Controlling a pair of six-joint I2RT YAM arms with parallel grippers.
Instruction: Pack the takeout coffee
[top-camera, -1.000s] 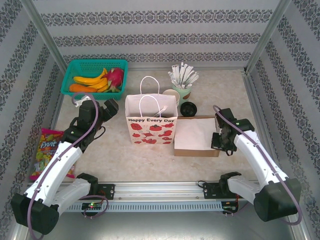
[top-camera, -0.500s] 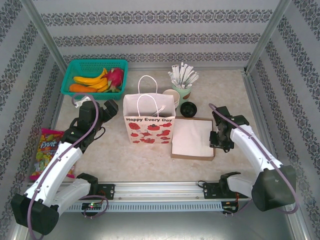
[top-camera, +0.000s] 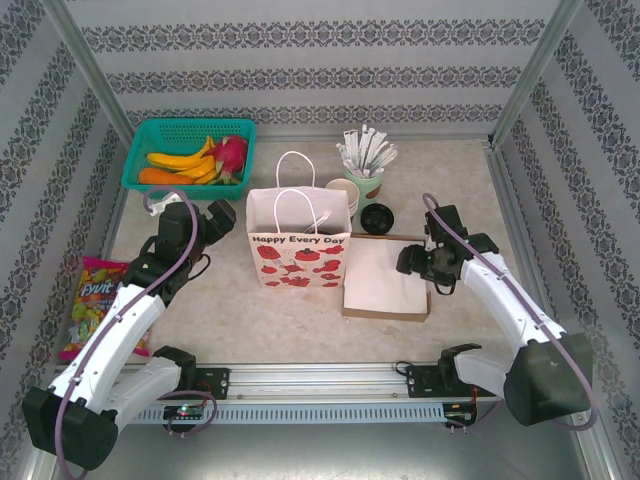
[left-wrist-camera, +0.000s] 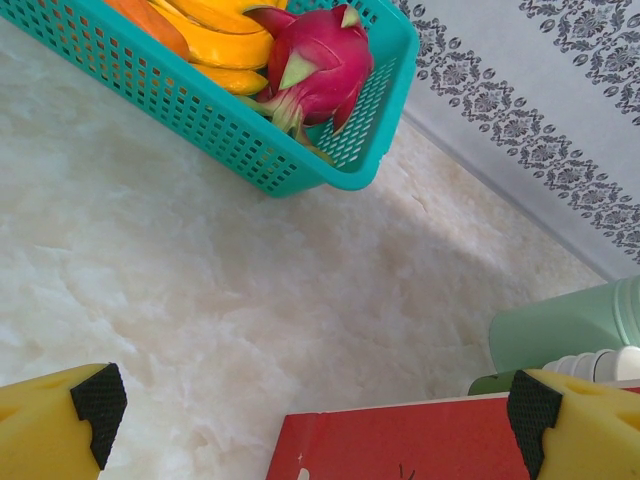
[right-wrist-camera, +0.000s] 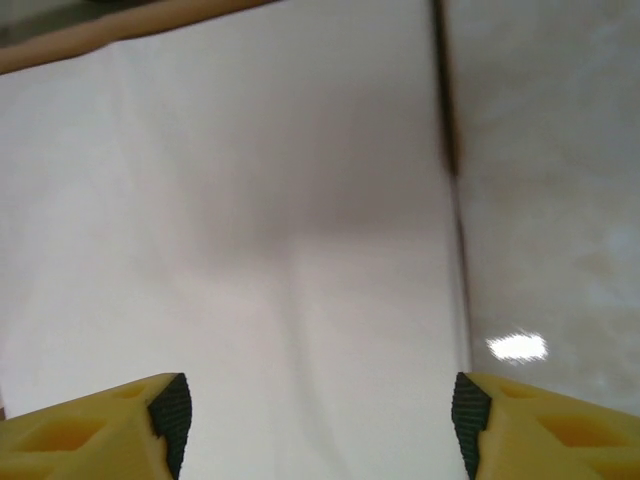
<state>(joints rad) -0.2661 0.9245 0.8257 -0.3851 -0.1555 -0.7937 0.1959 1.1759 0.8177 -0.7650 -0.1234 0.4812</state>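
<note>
A black lid is sitting on the table just right of the paper bag (top-camera: 298, 250). Right gripper (top-camera: 410, 262) is hovering right of the bag, over the right edge of the white pad (top-camera: 383, 272), jaws standing wide apart, gripping nothing. Left gripper (top-camera: 218, 214) is hanging just left of the bag, jaws spread wide, empty. Fruit basket (top-camera: 190, 155) is sitting behind-left of the bag.
</note>
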